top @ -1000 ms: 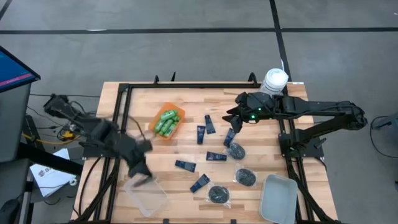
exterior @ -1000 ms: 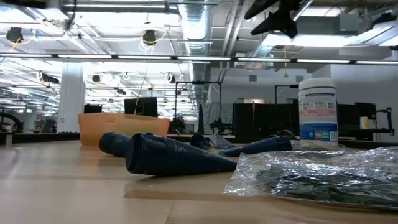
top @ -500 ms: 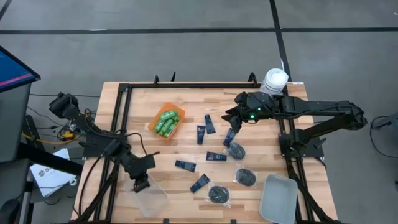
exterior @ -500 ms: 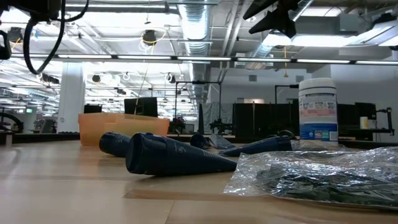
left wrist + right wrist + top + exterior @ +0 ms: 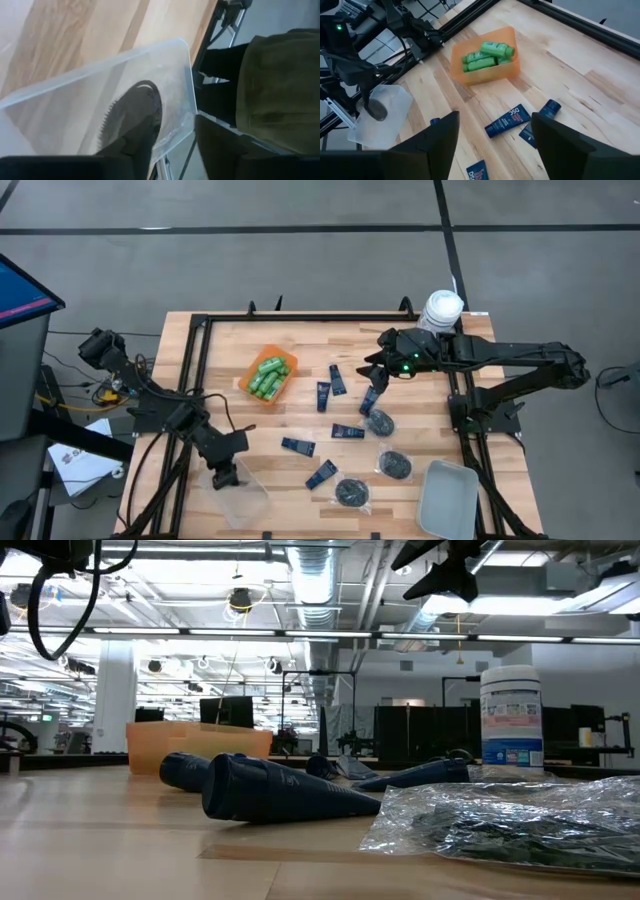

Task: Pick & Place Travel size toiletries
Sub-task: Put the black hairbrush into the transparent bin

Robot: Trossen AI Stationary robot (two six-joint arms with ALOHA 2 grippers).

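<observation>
Since the earlier frame my left arm has come down lower, and my left jaws now sit at the rim of the clear plastic tray near the front left corner; my right jaws have not shifted and hang above the navy tubes. Left wrist view: one finger lies over the tray's wall, and I judge these jaws to be opening at that rim, though the second finger is hidden. Right wrist view: fingers spread apart, nothing between them. Green bottles already lie in the orange bin; the tubes and the black rounds in clear packets lie loose across the middle and front right of the worktop, with a grey tray at the front right corner. Risks, as I judge them: the light tray, close to the worktop's edge, may tip or slide off if I drag it by one thin wall; the slick packets may slip from a pinch; and my right descent may nudge neighbouring tubes.
</observation>
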